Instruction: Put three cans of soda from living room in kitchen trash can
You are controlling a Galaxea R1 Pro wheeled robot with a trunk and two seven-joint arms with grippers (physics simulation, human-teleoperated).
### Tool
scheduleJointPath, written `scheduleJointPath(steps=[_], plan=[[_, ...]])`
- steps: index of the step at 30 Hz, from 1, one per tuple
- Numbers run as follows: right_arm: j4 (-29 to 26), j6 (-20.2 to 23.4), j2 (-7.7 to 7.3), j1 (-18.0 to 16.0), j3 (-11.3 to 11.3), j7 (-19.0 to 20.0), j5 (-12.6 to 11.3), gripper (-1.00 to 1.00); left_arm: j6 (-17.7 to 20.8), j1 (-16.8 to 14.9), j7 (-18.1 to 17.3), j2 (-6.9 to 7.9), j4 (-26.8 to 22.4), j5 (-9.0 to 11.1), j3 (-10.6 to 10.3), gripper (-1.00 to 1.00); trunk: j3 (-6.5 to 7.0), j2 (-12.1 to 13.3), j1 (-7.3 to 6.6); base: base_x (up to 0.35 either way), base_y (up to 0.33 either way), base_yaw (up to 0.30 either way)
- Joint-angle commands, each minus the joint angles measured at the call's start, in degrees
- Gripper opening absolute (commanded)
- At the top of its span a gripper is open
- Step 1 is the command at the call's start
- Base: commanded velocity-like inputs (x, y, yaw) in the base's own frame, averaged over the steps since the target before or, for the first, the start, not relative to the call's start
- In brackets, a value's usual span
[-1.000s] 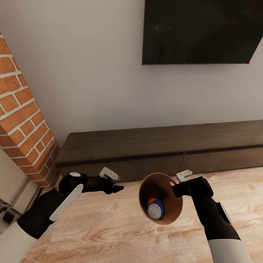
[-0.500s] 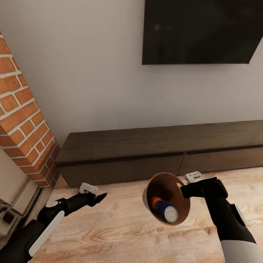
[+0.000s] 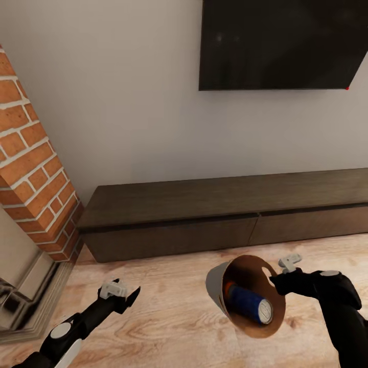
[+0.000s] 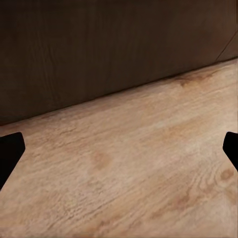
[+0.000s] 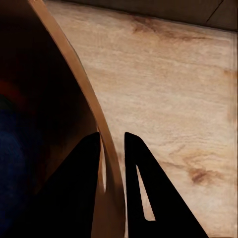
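No readable text from my end: dark blue can (image 3: 249,303) end shows a pale blur, illegible; screen on the wall (image 3: 281,43) is blank black.

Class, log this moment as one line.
right gripper: shut on trash can rim | blue soda can inside | left gripper: open, empty

Round tapered bin (image 3: 219,286), grey outside, brown wood-coloured inside. Dark blue soda can (image 3: 249,303) with silver end; orange can (image 3: 228,287) behind. Pale wood-grain plank floor (image 3: 168,317). Red brick column (image 3: 36,168), white mortar. Dark brown low cabinet (image 3: 225,209). Black wall screen (image 3: 281,43).
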Motion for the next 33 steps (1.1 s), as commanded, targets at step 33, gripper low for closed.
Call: scheduleJointPath(steps=[33], plan=[[-0.8, -26.5, 4.33, 8.9, -17.8, 3.6, -12.1, -1.00, -5.1, 3.2, 0.7, -0.48, 5.0, -0.6, 1.0, 1.00, -1.78, -4.0, 2.19, 0.000, 0.000, 0.000]])
